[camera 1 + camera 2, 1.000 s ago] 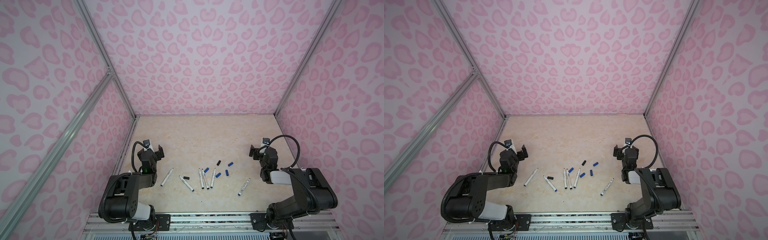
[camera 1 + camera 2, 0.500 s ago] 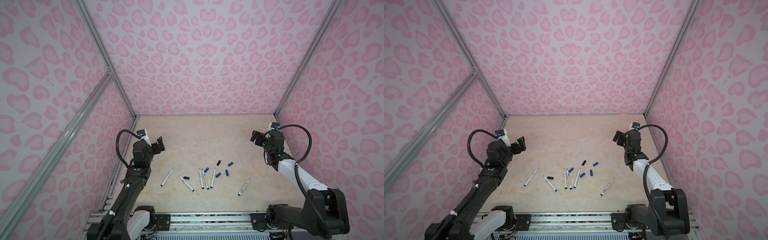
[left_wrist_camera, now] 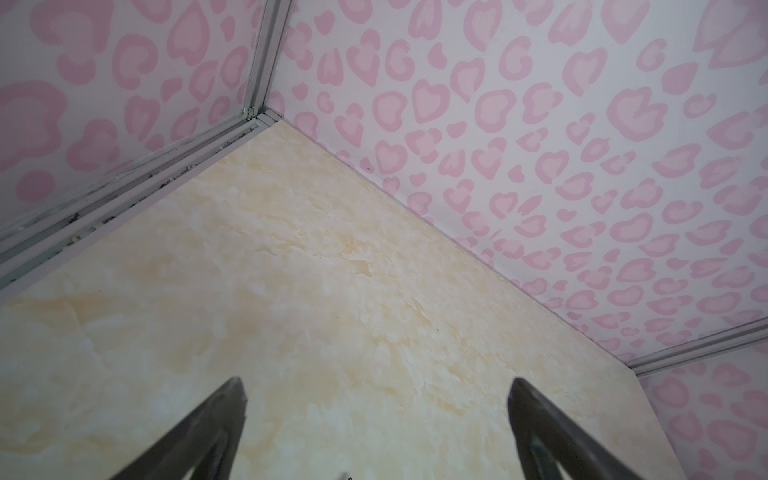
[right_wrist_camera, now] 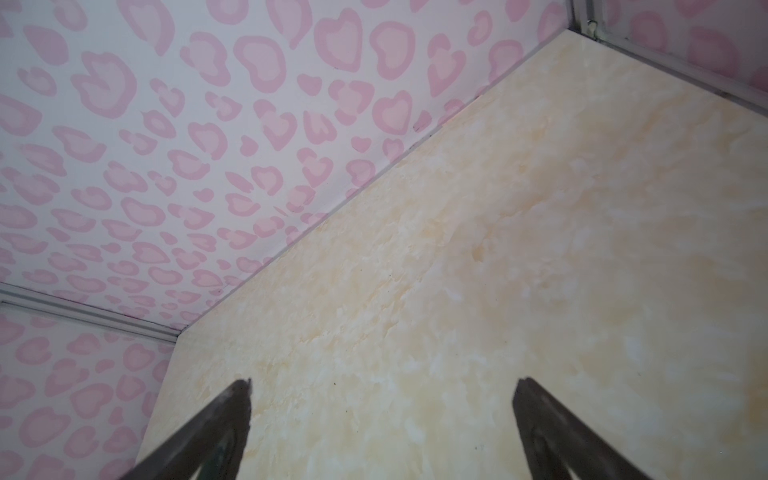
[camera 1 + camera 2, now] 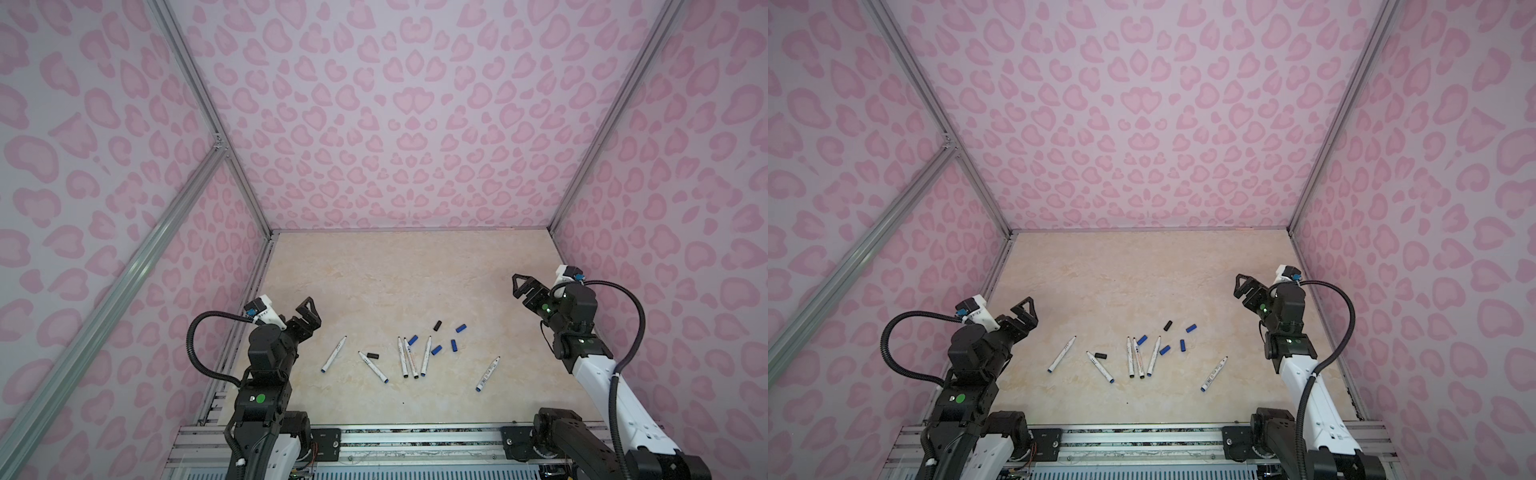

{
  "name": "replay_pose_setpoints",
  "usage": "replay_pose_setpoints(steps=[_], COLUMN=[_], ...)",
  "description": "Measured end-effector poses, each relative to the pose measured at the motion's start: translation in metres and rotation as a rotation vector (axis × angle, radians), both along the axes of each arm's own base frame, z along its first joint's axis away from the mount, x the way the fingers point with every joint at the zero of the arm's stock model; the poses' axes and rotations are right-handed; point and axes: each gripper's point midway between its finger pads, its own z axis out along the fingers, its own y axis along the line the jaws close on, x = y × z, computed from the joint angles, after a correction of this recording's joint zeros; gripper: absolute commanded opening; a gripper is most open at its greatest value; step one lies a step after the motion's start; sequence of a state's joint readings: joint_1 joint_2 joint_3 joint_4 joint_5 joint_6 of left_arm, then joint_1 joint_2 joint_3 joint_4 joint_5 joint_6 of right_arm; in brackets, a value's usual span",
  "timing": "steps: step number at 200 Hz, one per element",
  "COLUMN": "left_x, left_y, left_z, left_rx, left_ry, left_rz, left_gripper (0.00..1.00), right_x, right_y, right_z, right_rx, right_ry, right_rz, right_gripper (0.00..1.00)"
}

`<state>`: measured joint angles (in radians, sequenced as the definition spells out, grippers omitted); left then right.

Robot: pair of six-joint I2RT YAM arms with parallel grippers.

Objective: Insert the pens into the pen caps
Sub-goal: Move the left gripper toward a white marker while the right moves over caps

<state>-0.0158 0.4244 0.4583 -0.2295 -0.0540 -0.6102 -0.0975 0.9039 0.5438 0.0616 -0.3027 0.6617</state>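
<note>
Both arms are lifted clear of the work and turned inward toward the middle. The left gripper [image 5: 308, 314] hangs above the left side of the table [image 5: 374, 266] with its jaws spread wide and nothing between them. From its own wrist camera the two dark fingers [image 3: 220, 419] stand far apart over the pale marbled surface, aimed at a back corner where the pink heart-spotted walls [image 5: 407, 124] meet. The right gripper [image 5: 523, 286] is up by the right-hand wall, a little farther back, and it gapes just as wide and just as empty. Its fingers [image 4: 540, 424] frame only tabletop and wall. Well apart from both grippers, the pens [image 5: 410, 358] lie flat near the front middle of the table, all uncapped. Three sit close together in a narrow fan at the centre, tips pointing away from the arms' bases. Two lie separately to the left of that fan and one lies alone to the right. The pen caps [image 5: 454, 345] are loose on the table too, and none is on a pen. Four blue ones are scattered just behind and to the right of the fan, with a black one beyond them. A second black cap [image 5: 372, 355] rests just beside the pen left of the fan, and I cannot tell whether they touch.
</note>
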Motion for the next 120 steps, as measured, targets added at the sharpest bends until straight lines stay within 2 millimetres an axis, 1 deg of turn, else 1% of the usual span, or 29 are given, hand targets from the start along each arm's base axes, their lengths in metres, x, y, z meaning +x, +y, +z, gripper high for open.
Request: replay_pose_setpoints(steps=[15,19,21,29,40,52,63,80,92,102,120], left_x=[-0.004,-0.005,-0.005,-0.006,-0.005,-0.004,-0.003,-0.006,-0.009,-0.011,-0.015], left_y=[-0.004,-0.006,-0.006,-0.010,-0.014,-0.019,-0.023,-0.031,-0.036,-0.042,-0.049], left_z=[-0.001,-0.001,-0.001,-0.002,0.001,-0.003,-0.015,-0.039,-0.049,-0.056,-0.068], left_rx=[-0.018,-0.023,-0.025,-0.032,-0.039,-0.039,-0.040,-0.055,-0.062,-0.068,-0.074], left_ry=[0.002,0.011,0.014,0.045,0.077,0.130,0.193,0.300,0.341,0.360,0.396], left_rz=[-0.022,-0.027,-0.030,-0.049,-0.072,-0.099,-0.128,-0.164,-0.189,-0.213,-0.243], left_gripper=[0.95,0.96,1.00,0.98,0.98,0.99,1.00,0.96,0.96,0.95,0.93], right_x=[-0.016,-0.019,-0.021,-0.026,-0.029,-0.031,-0.032,-0.035,-0.038,-0.042,-0.046], right_y=[-0.008,-0.011,-0.014,-0.021,-0.017,-0.002,0.013,0.048,0.072,0.091,0.119], right_z=[-0.004,-0.005,-0.006,-0.008,-0.010,-0.009,-0.007,0.003,0.010,0.010,0.003], right_rx=[0.050,0.064,0.069,0.106,0.137,0.166,0.167,0.147,0.128,0.105,0.068], right_ry=[0.004,0.004,0.006,0.005,0.007,0.012,0.023,0.030,0.027,0.038,0.070], right_rz=[-0.040,-0.055,-0.067,-0.094,-0.075,-0.017,0.031,0.131,0.192,0.233,0.287], right_gripper=[1.00,1.00,1.00,1.00,1.00,1.00,1.00,1.00,1.00,1.00,1.00])
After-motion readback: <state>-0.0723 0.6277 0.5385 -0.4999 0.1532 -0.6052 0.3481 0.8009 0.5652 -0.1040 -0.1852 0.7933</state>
